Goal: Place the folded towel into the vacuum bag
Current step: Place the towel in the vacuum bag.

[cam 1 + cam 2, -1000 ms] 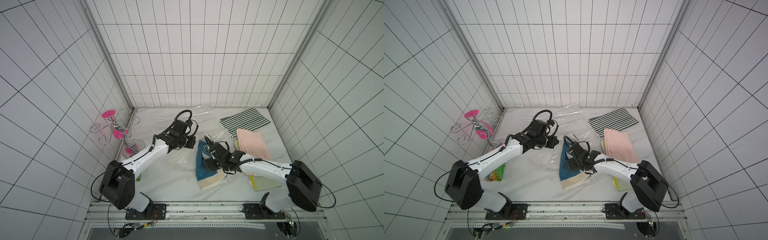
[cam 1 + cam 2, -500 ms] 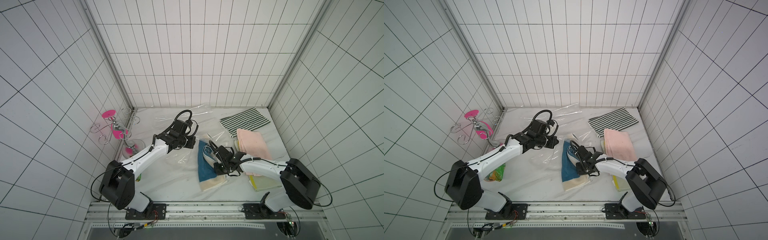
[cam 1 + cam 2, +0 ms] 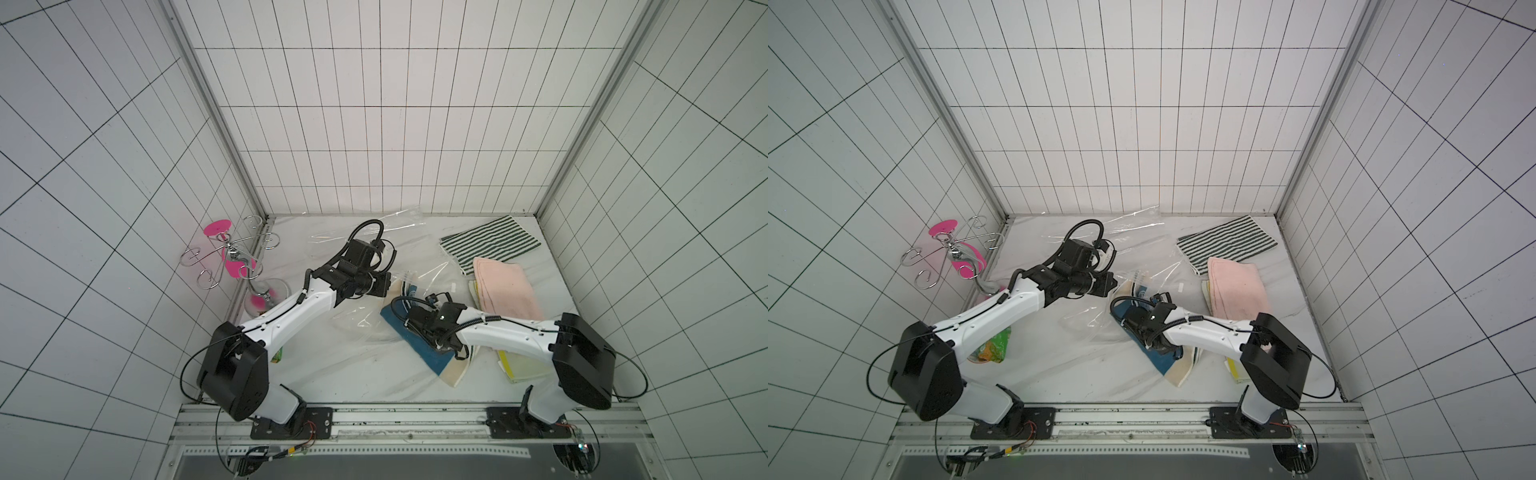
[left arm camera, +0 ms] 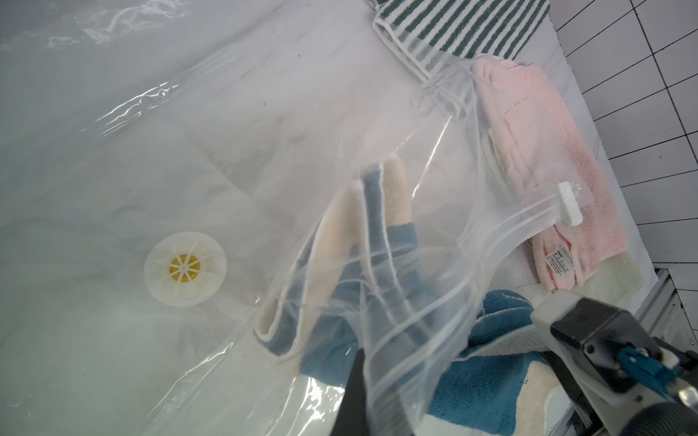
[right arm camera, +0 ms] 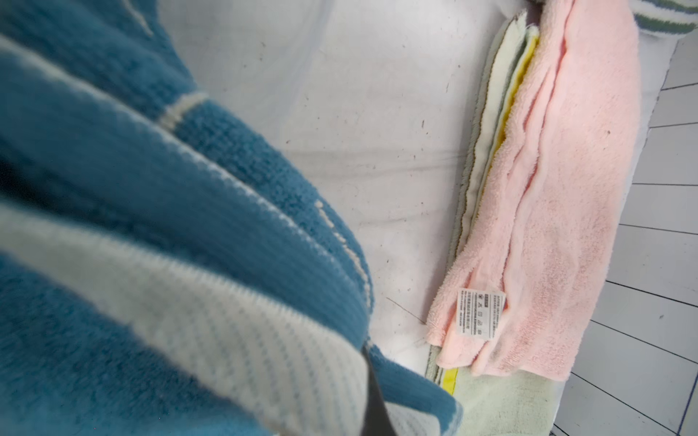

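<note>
Folded towel in low right claw

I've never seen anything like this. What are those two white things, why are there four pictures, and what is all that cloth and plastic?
The white jointed things are two robot arms, each ending in a gripper, which is a two-fingered clamp. The two wide pictures come from a camera pair overhead. The two close-ups come from a small camera on each arm's wrist. On the table lie a clear vacuum bag, a striped towel and a pink towel on a yellow towel. A wire stand is by the wall. The left gripper is shut on the bag's zip edge, lifting it. The right gripper is shut on a blue towel, whose far end seems to be inside the bag.
</note>
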`<action>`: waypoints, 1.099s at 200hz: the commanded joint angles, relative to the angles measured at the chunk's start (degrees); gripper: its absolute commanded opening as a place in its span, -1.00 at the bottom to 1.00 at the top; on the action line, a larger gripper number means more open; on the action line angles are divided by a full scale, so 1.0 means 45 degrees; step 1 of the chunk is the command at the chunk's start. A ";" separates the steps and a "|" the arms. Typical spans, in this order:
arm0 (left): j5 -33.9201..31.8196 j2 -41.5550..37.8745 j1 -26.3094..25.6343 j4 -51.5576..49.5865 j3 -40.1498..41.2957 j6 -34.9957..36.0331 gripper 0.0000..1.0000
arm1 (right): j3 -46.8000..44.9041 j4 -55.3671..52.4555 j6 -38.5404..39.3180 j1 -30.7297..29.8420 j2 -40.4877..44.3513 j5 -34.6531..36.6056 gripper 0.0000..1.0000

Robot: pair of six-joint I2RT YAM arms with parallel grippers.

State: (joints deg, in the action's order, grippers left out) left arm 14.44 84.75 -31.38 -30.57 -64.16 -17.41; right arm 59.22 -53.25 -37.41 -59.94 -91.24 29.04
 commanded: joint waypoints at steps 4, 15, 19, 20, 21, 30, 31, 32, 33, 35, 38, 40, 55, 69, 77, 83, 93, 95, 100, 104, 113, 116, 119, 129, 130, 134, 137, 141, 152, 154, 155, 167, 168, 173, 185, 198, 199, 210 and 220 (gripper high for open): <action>-0.0093 -0.0225 0.0060 0.0356 0.0078 0.0050 -1.00 | -0.0798 0.0759 0.0414 -0.0377 0.1488 -0.0108 -0.83; -0.0084 -0.0191 0.0059 0.0382 0.0065 0.0050 -1.00 | -0.1255 0.1524 0.0862 -0.0388 0.2143 -0.1010 -0.82; -0.0083 -0.0173 0.0058 0.0373 0.0070 0.0051 -1.00 | -0.1388 0.1736 0.0944 -0.0372 0.2325 -0.1271 -0.81; -0.0083 -0.0167 0.0058 0.0370 0.0074 0.0046 -1.00 | -0.1425 0.1785 0.0957 -0.0371 0.2365 -0.1313 -0.81; -0.0083 -0.0164 0.0058 0.0378 0.0067 0.0043 -1.00 | -0.1453 0.1839 0.0963 -0.0371 0.2414 -0.1363 -0.81; -0.0064 -0.0161 0.0058 0.0402 0.0069 0.0022 -1.00 | -0.1669 0.2087 0.1107 -0.0383 0.2646 -0.1713 -0.82; -0.0064 -0.0161 0.0058 0.0404 0.0064 0.0022 -1.00 | -0.1672 0.2107 0.1136 -0.0387 0.2652 -0.1729 -0.82; -0.0064 -0.0152 0.0058 0.0395 0.0071 0.0021 -1.00 | -0.1684 0.2117 0.1140 -0.0389 0.2675 -0.1747 -0.82; -0.0064 -0.0147 0.0058 0.0401 0.0065 0.0021 -1.00 | -0.1690 0.2122 0.1143 -0.0389 0.2686 -0.1756 -0.83; -0.0064 -0.0143 0.0058 0.0400 0.0075 0.0021 -1.00 | -0.1704 0.2126 0.1174 -0.0419 0.2695 -0.1753 -0.83; -0.0049 -0.0140 0.0058 0.0405 0.0078 0.0004 -1.00 | -0.1723 0.2110 0.1207 -0.0433 0.2690 -0.1749 -0.83; -0.0045 -0.0127 0.0068 0.0406 0.0064 0.0002 -1.00 | -0.1732 0.2108 0.1244 -0.0460 0.2686 -0.1746 -0.83; -0.0044 -0.0163 0.0058 0.0425 0.0088 -0.0023 -1.00 | -0.1649 0.1945 0.1500 -0.0707 0.2456 -0.1458 -0.83; -0.0061 -0.0162 0.0058 0.0425 0.0100 -0.0019 -1.00 | -0.1525 0.1834 0.1697 -0.0990 0.2069 -0.1409 -0.82; -0.0081 -0.0152 0.0051 0.0408 0.0116 -0.0033 -1.00 | -0.1483 0.1825 0.1780 -0.1186 0.1825 -0.1479 -0.78; -0.0117 -0.0180 0.0058 0.0391 0.0130 -0.0029 -1.00 | -0.1462 0.1847 0.1789 -0.1325 0.1648 -0.1577 -0.74; -0.0156 -0.0200 0.0059 0.0402 0.0147 -0.0023 -1.00 | -0.1394 0.1883 0.1789 -0.1519 0.1303 -0.1792 -0.61; -0.0160 -0.0201 0.0058 0.0395 0.0154 -0.0019 -1.00 | -0.1386 0.1890 0.1789 -0.1561 0.1255 -0.1816 -0.59; -0.0195 -0.0218 0.0071 0.0390 0.0156 -0.0019 -1.00 | -0.1348 0.1893 0.1761 -0.1660 0.1095 -0.1842 -0.53; -0.0215 -0.0220 0.0062 0.0372 0.0156 -0.0018 -1.00 | -0.1316 0.1893 0.1736 -0.1753 0.0985 -0.1816 -0.50; -0.0239 -0.0220 0.0058 0.0374 0.0156 -0.0019 -1.00 | -0.1218 0.1861 0.1682 -0.1919 0.0767 -0.1785 -0.38; -0.0239 -0.0220 0.0061 0.0382 0.0166 -0.0021 -1.00 | -0.1167 0.1867 0.1659 -0.1971 0.0706 -0.1794 -0.33; -0.0239 -0.0220 0.0066 0.0386 0.0158 -0.0045 -1.00 | -0.1139 0.1851 0.1644 -0.2014 0.0674 -0.1798 -0.31; -0.0239 -0.0204 0.0069 0.0381 0.0156 -0.0044 -1.00 | -0.0987 0.1813 0.1577 -0.2134 0.0608 -0.1866 -0.22; -0.0239 -0.0202 0.0064 0.0384 0.0156 -0.0060 -1.00 | -0.0970 0.1814 0.1576 -0.2141 0.0608 -0.1894 -0.21; -0.0231 -0.0198 0.0059 0.0376 0.0156 -0.0076 -1.00 | -0.0895 0.1815 0.1575 -0.2165 0.0637 -0.1999 -0.17; -0.0221 -0.0200 0.0075 0.0375 0.0156 -0.0077 -1.00 | -0.0841 0.1815 0.1560 -0.2172 0.0656 -0.2085 -0.14; -0.0221 -0.0186 0.0059 0.0383 0.0156 -0.0074 -1.00 | -0.0772 0.1825 0.1541 -0.2186 0.0709 -0.2234 -0.09; -0.0203 -0.0158 0.0059 0.0377 0.0156 -0.0077 -1.00 | -0.0589 0.1915 0.1483 -0.2187 0.0827 -0.2825 -0.03; -0.0201 -0.0161 0.0058 0.0379 0.0166 -0.0077 -1.00 | -0.0569 0.1942 0.1478 -0.2187 0.0848 -0.2958 -0.02; -0.0201 -0.0161 0.0049 0.0383 0.0161 -0.0077 -1.00 | -0.0546 0.1957 0.1478 -0.2187 0.0855 -0.3006 -0.02; -0.0219 -0.0166 0.0059 0.0366 0.0156 -0.0075 -1.00 | -0.0339 0.2092 0.1310 -0.2185 0.0901 -0.3673 0.03; -0.0209 -0.0164 0.0068 0.0366 0.0156 -0.0076 -1.00 | -0.0324 0.2110 0.1305 -0.2186 0.0901 -0.3735 0.04; -0.0220 -0.0161 0.0060 0.0382 0.0156 -0.0074 -1.00 | -0.0257 0.2223 0.1260 -0.2187 0.0872 -0.4031 0.07; -0.0220 -0.0174 0.0069 0.0366 0.0187 -0.0075 -1.00 | -0.0074 0.2433 0.1096 -0.2187 0.0744 -0.4651 0.11; -0.0220 -0.0186 0.0064 0.0385 0.0191 -0.0086 -1.00 | 0.0117 0.2450 0.0976 -0.2187 0.0501 -0.5200 0.18; -0.0220 -0.0184 0.0061 0.0386 0.0193 -0.0082 -1.00 | 0.0138 0.2454 0.0963 -0.2187 0.0476 -0.5231 0.19; -0.0220 -0.0215 0.0073 0.0372 0.0213 -0.0089 -1.00 | 0.0262 0.2814 0.0863 -0.2197 0.0256 -0.5449 0.25; -0.0239 -0.0239 0.0079 0.0366 0.0234 -0.0078 -1.00 | 0.0315 0.2915 0.0814 -0.2204 0.0080 -0.5538 0.41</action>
State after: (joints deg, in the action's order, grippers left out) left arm 13.74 84.75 -31.35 -30.57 -63.66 -17.58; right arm 57.95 -42.57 -31.90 -69.43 -88.79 8.62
